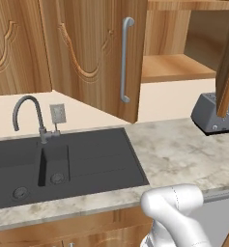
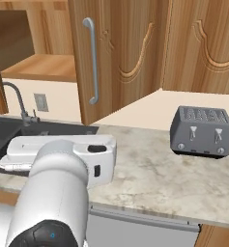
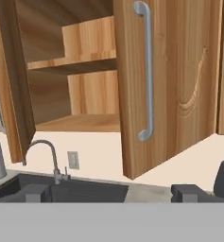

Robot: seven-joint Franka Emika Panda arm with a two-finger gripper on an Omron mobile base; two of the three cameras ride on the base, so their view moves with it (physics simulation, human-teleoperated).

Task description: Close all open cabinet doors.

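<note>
Two cabinet doors stand swung out over the counter, with the open cabinet and its shelf (image 1: 176, 67) between them. The left door (image 1: 89, 53) shows its carved face and silver bar handle (image 1: 127, 60); it appears edge-on as the left door (image 3: 14, 85) in the hand view. The right door (image 2: 123, 53) carries its handle (image 2: 92, 60) and fills the right of the hand view as the right door (image 3: 179, 85). My gripper (image 3: 112, 194) is open, holds nothing, and sits well short of both doors, facing the cabinet.
A dark sink (image 1: 87, 164) with a grey faucet (image 1: 31, 113) lies below the left door. A grey toaster (image 2: 201, 131) stands on the marble counter (image 2: 150, 173) at the right. Closed cabinet doors (image 2: 207, 43) flank the open one. My arm (image 2: 63, 169) rises in front of the counter.
</note>
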